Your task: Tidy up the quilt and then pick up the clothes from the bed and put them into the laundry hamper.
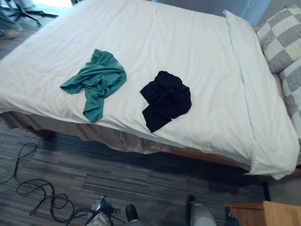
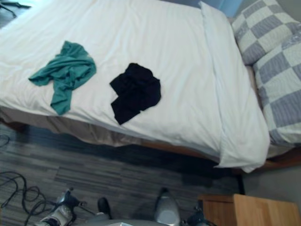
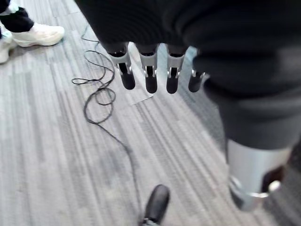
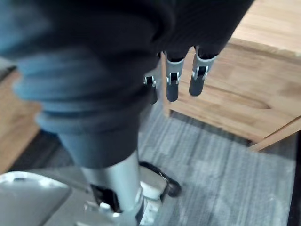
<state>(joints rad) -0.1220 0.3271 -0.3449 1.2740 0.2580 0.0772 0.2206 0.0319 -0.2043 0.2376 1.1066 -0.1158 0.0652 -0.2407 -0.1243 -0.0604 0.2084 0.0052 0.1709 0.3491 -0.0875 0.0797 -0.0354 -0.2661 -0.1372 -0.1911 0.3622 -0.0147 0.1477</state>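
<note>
A white quilt (image 1: 178,42) lies spread flat over the bed, with a folded edge running along its right side beside the pillows. On it, toward the near edge, a crumpled green garment (image 1: 96,80) lies to the left and a bunched black garment (image 1: 167,98) to the right, a short gap between them. My left hand (image 3: 150,77) hangs low over the grey floor with its fingers straight and nothing in them. My right hand (image 4: 171,84) hangs beside a wooden cabinet, fingers relaxed and holding nothing. Both hands are well short of the bed.
Grey-and-white checked pillows (image 1: 282,37) lie at the bed's right end. A wooden bedside cabinet (image 1: 268,214) stands at the lower right, close to my right hand. A person's white shoes (image 3: 37,34) stand on the striped carpet off to my left.
</note>
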